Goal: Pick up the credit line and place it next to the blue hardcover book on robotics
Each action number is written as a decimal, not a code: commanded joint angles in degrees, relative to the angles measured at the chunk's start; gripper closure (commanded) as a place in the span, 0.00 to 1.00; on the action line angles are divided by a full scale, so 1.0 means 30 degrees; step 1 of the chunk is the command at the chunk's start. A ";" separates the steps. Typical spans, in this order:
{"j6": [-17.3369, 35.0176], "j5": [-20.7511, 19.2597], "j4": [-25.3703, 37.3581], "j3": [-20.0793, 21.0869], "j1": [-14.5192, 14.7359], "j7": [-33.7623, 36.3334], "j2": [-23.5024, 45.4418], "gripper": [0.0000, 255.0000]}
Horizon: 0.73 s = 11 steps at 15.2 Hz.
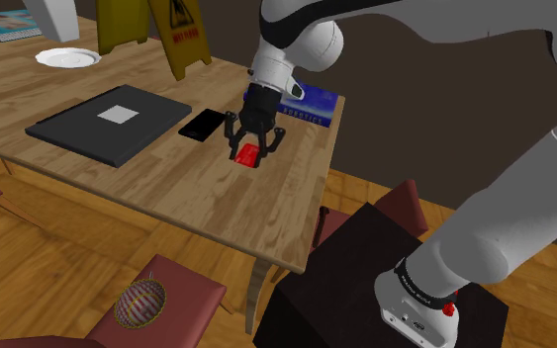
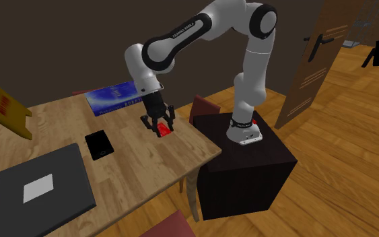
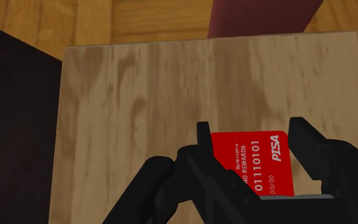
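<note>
Arm [image 2: 248, 60]: white rounded link shells with dark grey joint bands; black lettering runs along the link at upper centre of the second exterior view. Gripper [image 1: 249, 153]: all black, two angular fingers [image 3: 311, 146] on forked linkages. Base collar [image 1: 405, 311], lower right of the shoulder view: white, dark lettered band, small red round button.

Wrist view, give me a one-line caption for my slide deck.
End effector down at a red card printed PISA, with the wooden table beneath.
</note>
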 commanded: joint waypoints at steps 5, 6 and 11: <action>-0.1496 -0.1018 0.0459 -0.1462 -0.1414 -0.2049 0.0250 1.00; -0.1755 -0.1215 0.0655 -0.1704 -0.1652 -0.2373 0.0385 1.00; -0.3041 -0.2197 0.1972 -0.2857 -0.2816 -0.3941 0.1324 1.00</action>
